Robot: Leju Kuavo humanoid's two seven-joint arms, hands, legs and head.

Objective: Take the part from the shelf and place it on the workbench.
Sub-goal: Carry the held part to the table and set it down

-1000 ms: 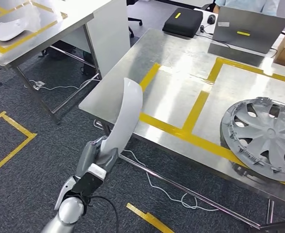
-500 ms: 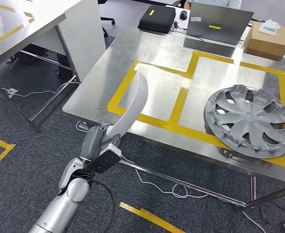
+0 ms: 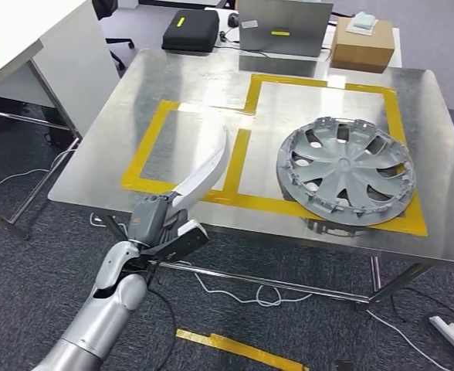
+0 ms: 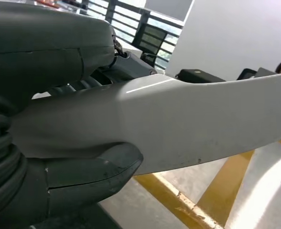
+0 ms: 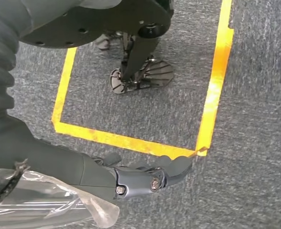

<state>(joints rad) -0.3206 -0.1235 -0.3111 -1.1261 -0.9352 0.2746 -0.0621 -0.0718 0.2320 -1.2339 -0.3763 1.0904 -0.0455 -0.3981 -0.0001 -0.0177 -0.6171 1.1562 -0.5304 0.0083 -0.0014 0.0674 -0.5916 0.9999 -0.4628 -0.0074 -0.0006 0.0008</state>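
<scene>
My left hand [image 3: 154,224] grips the lower end of a long, curved white part [image 3: 204,171], which slants up and away from me. The part's upper end hangs over the front edge of the steel workbench [image 3: 172,77], above the left yellow-taped box [image 3: 144,143]. Up close in the left wrist view, the thick thumb [image 4: 88,174] clamps the white part [image 4: 204,124] from below, with yellow tape and steel behind it. My right hand [image 5: 146,176] hangs above grey carpet with its fingers stretched out and nothing in them.
A grey hubcap [image 3: 346,170] lies in the right taped box. A laptop [image 3: 282,23], a black case [image 3: 190,29] and a cardboard box [image 3: 364,39] stand along the bench's far edge. A white table [image 3: 21,46] is at left. Cables [image 3: 259,294] trail under the bench.
The whole view has swung, bringing the workbench to the middle. My left hand still holds the part, whose tip now reaches over the bench's front edge and sits lower.
</scene>
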